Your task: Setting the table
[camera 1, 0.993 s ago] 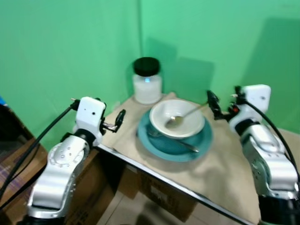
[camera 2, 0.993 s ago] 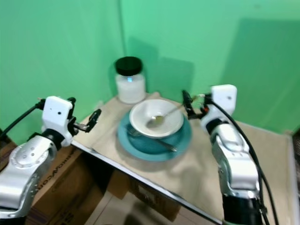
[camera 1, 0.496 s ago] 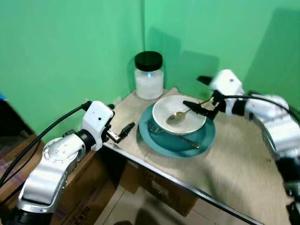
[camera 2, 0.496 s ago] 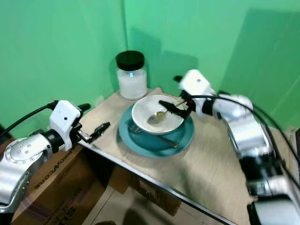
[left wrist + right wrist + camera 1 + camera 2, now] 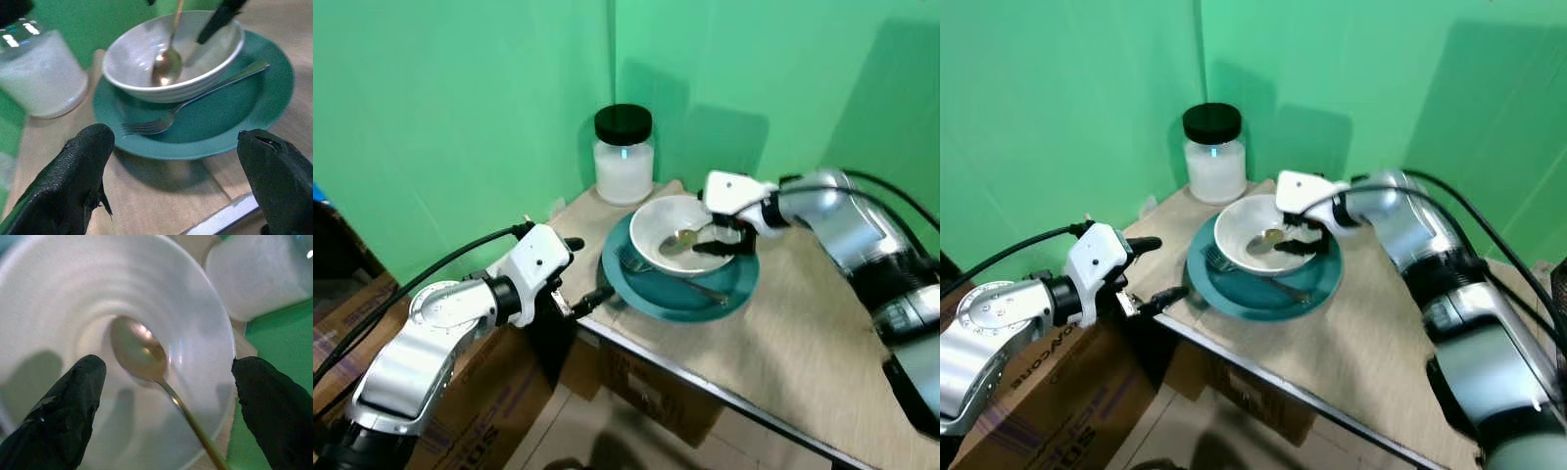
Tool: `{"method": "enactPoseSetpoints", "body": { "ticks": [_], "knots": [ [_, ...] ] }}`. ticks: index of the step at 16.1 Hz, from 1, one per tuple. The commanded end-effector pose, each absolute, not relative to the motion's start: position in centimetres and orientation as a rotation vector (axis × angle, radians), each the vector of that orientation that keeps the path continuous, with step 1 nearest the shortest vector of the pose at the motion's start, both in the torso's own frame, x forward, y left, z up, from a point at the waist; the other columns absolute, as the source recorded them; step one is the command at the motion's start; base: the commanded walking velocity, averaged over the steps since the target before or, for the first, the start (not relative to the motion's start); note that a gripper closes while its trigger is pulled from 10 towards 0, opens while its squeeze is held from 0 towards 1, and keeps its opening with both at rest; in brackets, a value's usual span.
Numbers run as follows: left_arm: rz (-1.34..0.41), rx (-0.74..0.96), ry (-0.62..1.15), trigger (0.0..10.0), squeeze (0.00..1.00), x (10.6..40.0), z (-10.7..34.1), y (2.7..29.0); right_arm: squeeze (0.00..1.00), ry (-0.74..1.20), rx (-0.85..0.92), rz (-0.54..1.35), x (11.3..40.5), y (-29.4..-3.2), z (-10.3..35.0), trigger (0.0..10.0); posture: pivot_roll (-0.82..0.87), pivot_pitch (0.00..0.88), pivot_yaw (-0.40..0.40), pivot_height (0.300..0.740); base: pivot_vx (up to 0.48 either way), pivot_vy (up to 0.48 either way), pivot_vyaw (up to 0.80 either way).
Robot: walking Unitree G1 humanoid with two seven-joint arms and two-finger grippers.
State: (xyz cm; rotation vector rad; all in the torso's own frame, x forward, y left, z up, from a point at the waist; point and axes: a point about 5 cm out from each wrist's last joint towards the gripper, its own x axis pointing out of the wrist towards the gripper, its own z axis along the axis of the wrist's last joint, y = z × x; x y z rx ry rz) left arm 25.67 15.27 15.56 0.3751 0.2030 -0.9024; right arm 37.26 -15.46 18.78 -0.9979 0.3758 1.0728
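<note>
My left gripper (image 5: 590, 297) has moved in to the table's near edge at the teal plate's (image 5: 734, 294) eight to nine o'clock, fingers wide, empty. On the plate lies the fork (image 5: 195, 100), beside the white bowl (image 5: 658, 220). My right gripper (image 5: 717, 241) has swung down over the bowl, fingers spread either side of the spoon (image 5: 142, 355), not yet gripping; lifting it out looks next. The jar (image 5: 624, 157) stands at eleven o'clock.

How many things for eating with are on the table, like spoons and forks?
2. The spoon lies in the white bowl, under the right gripper. The fork lies on the teal plate, beside the bowl. More could hide behind the bowl.
</note>
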Motion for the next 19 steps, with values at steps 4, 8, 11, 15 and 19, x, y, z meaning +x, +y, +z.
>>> {"method": "enactPoseSetpoints", "body": {
  "ticks": [4,8,11,15,19],
  "knots": [
    [-0.948,0.384,0.203,10.0,0.0,25.38,15.59,14.97,0.0,0.452,-1.056,1.125,37.94,-15.09,18.72,6.5,0.07,0.0,0.026,0.74,0.0,0.0,0.0],
    [-0.951,0.389,0.204,10.0,0.0,25.3,15.43,14.86,0.0,0.497,-1.08,1.157,38.16,-14.87,18.27,1.8,0.07,0.0,0.016,0.74,0.0,0.0,0.0],
    [-0.952,0.389,0.202,10.0,0.0,25.34,15.44,14.77,0.0,0.501,-1.089,1.126,38.51,-14.71,18.3,0.9,0.07,0.0,0.015,0.74,0.0,0.0,0.0],
    [-0.959,0.391,0.205,10.0,0.0,25.29,15.41,14.67,0.0,0.544,-1.141,1.163,38.38,-14.81,18.14,0.6,0.07,0.0,0.013,0.74,0.0,0.0,0.0],
    [-0.972,0.396,0.207,10.0,0.0,25.21,15.36,14.57,0.0,0.584,-1.202,1.193,38.36,-14.81,18.38,0.0,0.07,0.0,0.01,0.74,0.0,0.0,0.0]
  ]
}}
